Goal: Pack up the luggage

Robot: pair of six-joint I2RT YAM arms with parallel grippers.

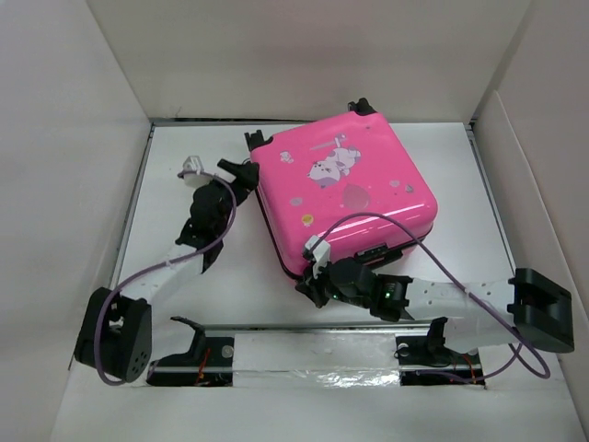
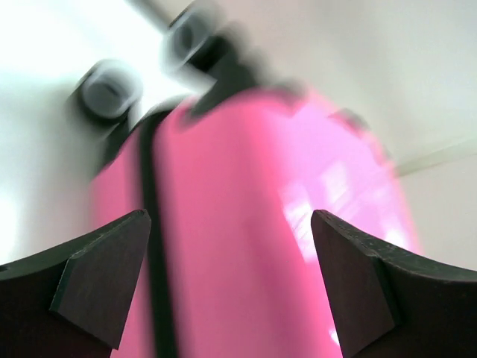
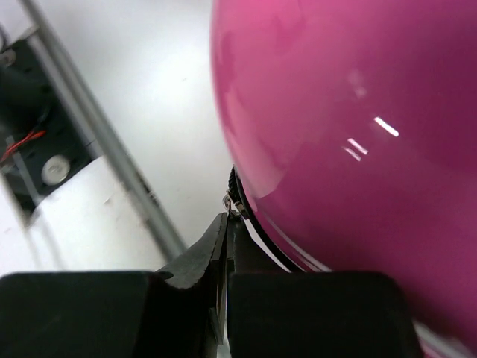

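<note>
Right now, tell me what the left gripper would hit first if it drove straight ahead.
Most likely the luggage: the open left gripper faces its pink side, though depth is unclear.

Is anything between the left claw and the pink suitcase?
Nothing. In the left wrist view, the open left gripper faces the pink suitcase with nothing in between.

White desk (image 1: 230,276) inside plain white walls (image 1: 304,55).
A metal rail (image 1: 304,328) ran along the desk's near edge.
</note>
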